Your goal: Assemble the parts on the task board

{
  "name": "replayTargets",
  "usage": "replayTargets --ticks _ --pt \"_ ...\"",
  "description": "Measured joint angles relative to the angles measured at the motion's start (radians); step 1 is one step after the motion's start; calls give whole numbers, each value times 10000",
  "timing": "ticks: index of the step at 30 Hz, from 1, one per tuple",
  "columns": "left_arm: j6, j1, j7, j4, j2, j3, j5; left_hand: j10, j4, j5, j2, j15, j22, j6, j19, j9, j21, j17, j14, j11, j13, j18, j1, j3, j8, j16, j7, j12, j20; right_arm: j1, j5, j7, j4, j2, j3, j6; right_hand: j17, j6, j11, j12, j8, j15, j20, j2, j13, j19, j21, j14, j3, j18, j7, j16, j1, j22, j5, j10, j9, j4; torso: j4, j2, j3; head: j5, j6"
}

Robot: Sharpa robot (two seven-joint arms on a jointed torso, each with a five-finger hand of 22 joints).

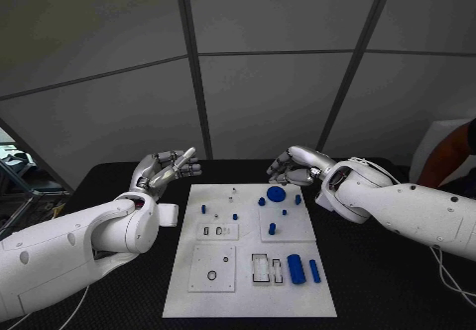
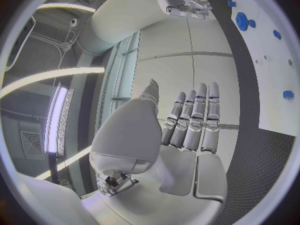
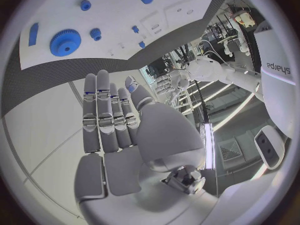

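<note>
The white task board (image 1: 248, 302) lies flat in the middle of the black worktop (image 1: 397, 289), its long axis running from the near edge to the far edge. Small blue parts sit on it: a toothed round gear (image 1: 276, 194) near the far edge, a thick cylinder (image 1: 294, 267) and a slim bar (image 1: 314, 271) lying lengthwise toward the near right corner. The left hand (image 1: 166, 169) hovers off the board's far left corner, released, fingers straight, holding nothing. The right hand (image 1: 294, 167) hangs above the far edge, fingers loosely bent, empty.

Probably a robotics lab, black table (image 1: 397, 289), pale panelled partition walls (image 1: 267, 89), ceiling strip lights (image 2: 59, 115), white task board (image 1: 248, 302)
</note>
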Motion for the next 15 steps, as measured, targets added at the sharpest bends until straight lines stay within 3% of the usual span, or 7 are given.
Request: replayTargets --ticks 2,4,5,9,15 --pt "21 3 -47 135 -43 2 -49 37 -10 0 30 -10 22 0 9 0 12 14 11 35 0 -1 30 -10 -36 0 0 -34 -10 28 -571 -299 67 56 1 182 242 67 -99 -70 -79 -112 -122 -72 6 233 399 414 28 0 -66 298 -73 221 0 98 0 -27 14 93 -10 -24 27" --pt "48 2 -96 284 -80 9 -99 38 -10 0 40 -11 22 0 9 0 12 17 11 35 0 -1 40 -10 -47 -37 0 -34 -10 41 -1168 -602 120 120 1 387 1324 171 -211 -195 -365 -352 -409 -348 29 735 1674 906 175 1 -171 1733 -348 975 0 211 -1 -52 28 196 -24 -37 53" --pt "60 2 -115 343 -95 18 -120 37 -10 0 40 -11 22 0 10 0 16 16 11 35 0 -1 40 -10 -47 -37 0 -34 -10 49 -1403 -723 137 144 0 469 1607 171 -213 -213 -420 -400 -456 -409 30 782 1977 953 225 1 -170 2128 -409 1154 0 209 -1 -45 35 236 -31 -41 65" --pt "109 2 -181 544 -155 26 -185 37 -38 0 40 -11 33 0 9 -10 51 16 11 35 0 -1 40 -38 -47 -77 0 -34 -10 61 -2257 -1157 192 226 0 787 2400 65 -244 -213 -447 -434 -471 -538 55 797 2691 985 334 -1 -240 3207 -538 1628 -41 -8 -1 -12 56 411 -54 -68 88" --pt "170 1 -243 723 -213 51 -241 37 -65 0 40 -11 43 -1 9 -21 90 15 11 35 -11 -1 40 -65 -86 -134 0 -107 -9 69 -3042 -1545 225 366 -1 1160 4391 -40 -221 -213 -447 -434 -431 -602 82 1380 4534 984 543 -1 -230 5346 -602 3800 -40 -250 -1 71 71 587 -81 -99 53"
